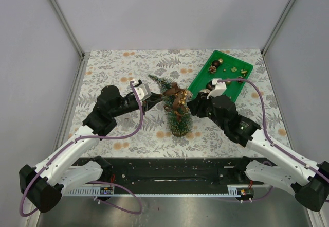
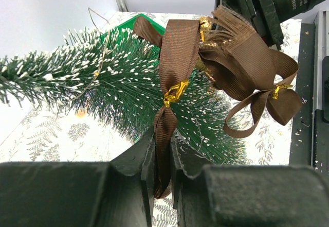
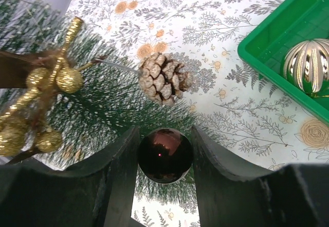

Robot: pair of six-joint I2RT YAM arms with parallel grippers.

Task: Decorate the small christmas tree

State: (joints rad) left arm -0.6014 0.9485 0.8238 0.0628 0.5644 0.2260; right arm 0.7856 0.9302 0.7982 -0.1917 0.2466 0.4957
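Each kind, counted
One small dark green bottle-brush christmas tree [image 1: 177, 115]; one green plastic tray [image 3: 288, 26]; one brown ribbed ribbon bow [image 2: 226, 57]; at least two white-tipped brown pine cones [image 3: 163, 77]; at least two glossy dark red balls [image 3: 165, 155]; one ribbed gold ball [image 3: 307, 65]; one sprig of gold glitter berries [image 3: 68, 80]. The tray's smaller pieces are too small to count.

The small dark green bottle-brush christmas tree [image 1: 177, 115] sits mid-way on the cloth-covered bench [image 1: 113, 67], seemingly tilted back-left. The green plastic tray [image 1: 198, 83] lies behind it, rightward. The left pincer [image 1: 154, 98], brown fabric ribbon [image 2: 164, 150] between its jaws, is left of the tree. The right pincer [image 1: 191, 104], dark glossy ball [image 3: 164, 155] between its jaws, is between tree and tray.
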